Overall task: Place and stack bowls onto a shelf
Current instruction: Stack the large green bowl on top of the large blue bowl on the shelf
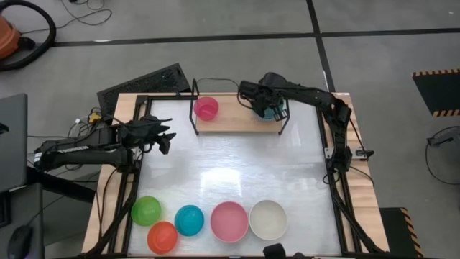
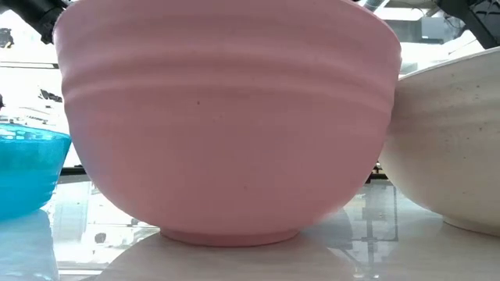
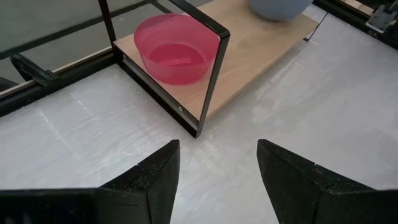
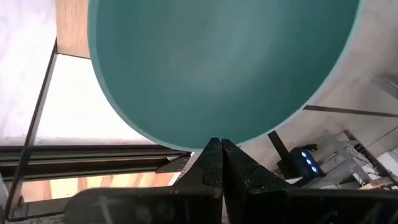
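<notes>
Bowls on the table's near edge — five: green (image 1: 146,210), orange (image 1: 162,237), cyan (image 1: 189,220), pink (image 1: 229,221), cream-white (image 1: 268,219). Bowls on the shelf (image 1: 237,115) — two seen: magenta (image 1: 206,108), teal (image 4: 217,68). Shelves: one. Arms: two.

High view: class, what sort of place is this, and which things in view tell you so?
Probably a robotics lab or workshop, not a home kitchen. A framed white table stands on a grey floor marked with black tape, loose cables trail across it, and hazard striping marks the right edge. One of two arms works over a small shelf.
</notes>
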Controlling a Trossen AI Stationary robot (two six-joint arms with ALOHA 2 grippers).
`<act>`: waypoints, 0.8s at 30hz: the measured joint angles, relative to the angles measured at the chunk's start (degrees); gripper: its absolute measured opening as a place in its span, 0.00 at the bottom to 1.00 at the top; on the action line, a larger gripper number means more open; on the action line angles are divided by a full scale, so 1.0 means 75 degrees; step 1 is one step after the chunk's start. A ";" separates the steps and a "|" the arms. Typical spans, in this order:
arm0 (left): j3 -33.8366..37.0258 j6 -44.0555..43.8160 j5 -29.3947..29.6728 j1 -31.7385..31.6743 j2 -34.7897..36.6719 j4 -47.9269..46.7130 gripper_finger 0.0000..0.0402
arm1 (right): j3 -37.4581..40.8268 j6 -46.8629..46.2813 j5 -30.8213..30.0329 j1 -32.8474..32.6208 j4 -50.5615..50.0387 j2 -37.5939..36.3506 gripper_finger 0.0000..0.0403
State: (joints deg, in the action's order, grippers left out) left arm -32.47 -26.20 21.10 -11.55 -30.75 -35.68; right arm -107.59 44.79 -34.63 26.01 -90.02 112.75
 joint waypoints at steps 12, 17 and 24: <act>0.0000 0.0003 0.0021 0.0000 -0.0001 -0.0204 0.50 | -0.0015 -0.0327 0.0673 0.0140 -0.0008 0.0347 0.04; 0.0000 -0.0055 0.0018 0.0000 -0.0002 -0.0319 0.50 | 0.0058 -0.0460 0.0712 0.0228 -0.0001 0.0586 0.04; 0.0000 0.0210 -0.0582 0.0000 0.0001 0.0031 0.50 | -0.0193 -0.0961 0.0030 0.0126 0.0088 0.0474 0.08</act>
State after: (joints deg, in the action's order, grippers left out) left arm -32.47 -24.62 16.73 -11.55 -30.74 -35.45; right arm -109.04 37.58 -34.40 26.95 -89.36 116.31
